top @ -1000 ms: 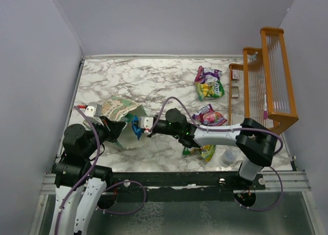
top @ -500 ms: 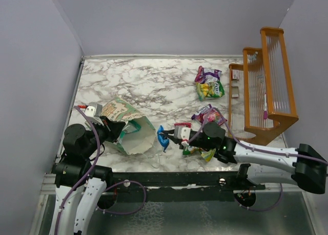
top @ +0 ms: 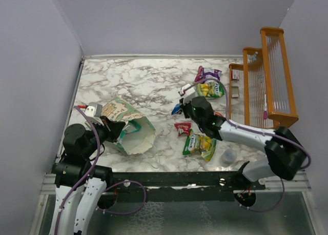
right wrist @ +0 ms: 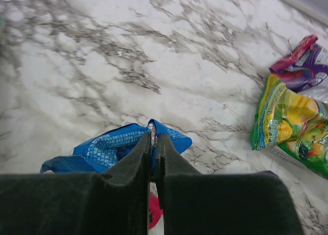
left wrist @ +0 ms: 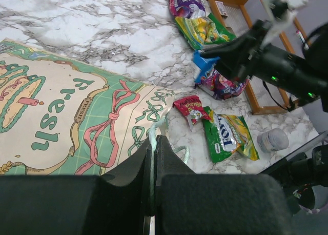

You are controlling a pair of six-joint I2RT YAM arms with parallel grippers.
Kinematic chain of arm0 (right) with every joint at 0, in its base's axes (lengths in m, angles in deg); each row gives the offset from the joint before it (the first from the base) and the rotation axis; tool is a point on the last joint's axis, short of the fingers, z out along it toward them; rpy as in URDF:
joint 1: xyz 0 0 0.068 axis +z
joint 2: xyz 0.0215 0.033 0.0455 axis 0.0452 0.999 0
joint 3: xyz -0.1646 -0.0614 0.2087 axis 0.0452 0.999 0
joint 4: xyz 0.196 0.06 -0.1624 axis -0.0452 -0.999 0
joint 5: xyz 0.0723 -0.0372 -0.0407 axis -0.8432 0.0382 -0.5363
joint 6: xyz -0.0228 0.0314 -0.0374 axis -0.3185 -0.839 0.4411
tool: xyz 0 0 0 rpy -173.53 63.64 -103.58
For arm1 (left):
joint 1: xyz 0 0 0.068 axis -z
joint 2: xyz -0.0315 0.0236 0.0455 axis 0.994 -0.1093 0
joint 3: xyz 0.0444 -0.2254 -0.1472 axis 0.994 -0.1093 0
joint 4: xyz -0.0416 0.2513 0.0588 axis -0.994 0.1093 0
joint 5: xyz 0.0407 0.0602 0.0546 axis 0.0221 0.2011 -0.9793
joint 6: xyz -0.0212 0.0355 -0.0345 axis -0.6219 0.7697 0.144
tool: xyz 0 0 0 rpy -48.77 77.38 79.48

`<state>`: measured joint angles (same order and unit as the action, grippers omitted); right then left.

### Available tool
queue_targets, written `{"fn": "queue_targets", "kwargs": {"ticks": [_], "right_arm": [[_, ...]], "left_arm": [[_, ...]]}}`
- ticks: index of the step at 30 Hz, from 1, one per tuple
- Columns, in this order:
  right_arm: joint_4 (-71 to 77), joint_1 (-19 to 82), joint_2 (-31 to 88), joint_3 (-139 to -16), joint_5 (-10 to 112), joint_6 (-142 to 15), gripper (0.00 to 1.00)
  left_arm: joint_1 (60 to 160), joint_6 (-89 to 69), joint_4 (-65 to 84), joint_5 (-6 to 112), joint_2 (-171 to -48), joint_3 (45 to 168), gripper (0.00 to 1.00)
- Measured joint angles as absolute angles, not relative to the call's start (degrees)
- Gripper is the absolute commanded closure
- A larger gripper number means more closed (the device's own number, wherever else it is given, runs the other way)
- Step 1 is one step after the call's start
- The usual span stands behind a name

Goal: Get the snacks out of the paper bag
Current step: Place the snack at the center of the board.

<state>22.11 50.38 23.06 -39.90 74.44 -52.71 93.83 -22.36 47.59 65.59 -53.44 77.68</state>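
The right gripper (right wrist: 154, 138) is pinching a blue snack packet (right wrist: 115, 149) by its crimped top edge, jaws pressed almost flat on the foil, and is holding it over the marble table (right wrist: 128, 50). Directly beneath the fingertips a red packet (top: 182, 128) is lying on the marble. Further back along the arm, toward its base, a green-and-yellow packet (top: 201, 144) is lying flat, with a grey cap (top: 228, 156) just beside it. Ahead and to the gripper's right, a lime-green packet (right wrist: 289, 122) and a purple packet (right wrist: 302, 58) are lying against each other near the wooden rack (top: 266, 81).

Well apart to the right gripper's left, the left gripper (left wrist: 154, 142) is clamping fully shut on the mouth edge of the paper bag (left wrist: 77, 117). It seems to be catching the thin white string handle as well, though the jaws are hiding the contact. The bag is lying on its side with the printed panel up, its white-lined mouth gaping toward the right gripper and the scattered snacks.
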Motion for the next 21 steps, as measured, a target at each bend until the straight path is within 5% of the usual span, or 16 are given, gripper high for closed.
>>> {"fn": "queue_targets", "kwargs": {"ticks": [13,21], "right_arm": [[6.0,38.1,52.1,-64.5,77.1,-68.1,0.92],[2.4,38.3,51.3,-61.5,76.7,-71.1,0.36]], "left_arm": [[93.8,-22.3,47.6,65.6,-53.5,77.7,1.0],[93.8,-22.3,47.6,65.6,-53.5,77.7,1.0]]}}
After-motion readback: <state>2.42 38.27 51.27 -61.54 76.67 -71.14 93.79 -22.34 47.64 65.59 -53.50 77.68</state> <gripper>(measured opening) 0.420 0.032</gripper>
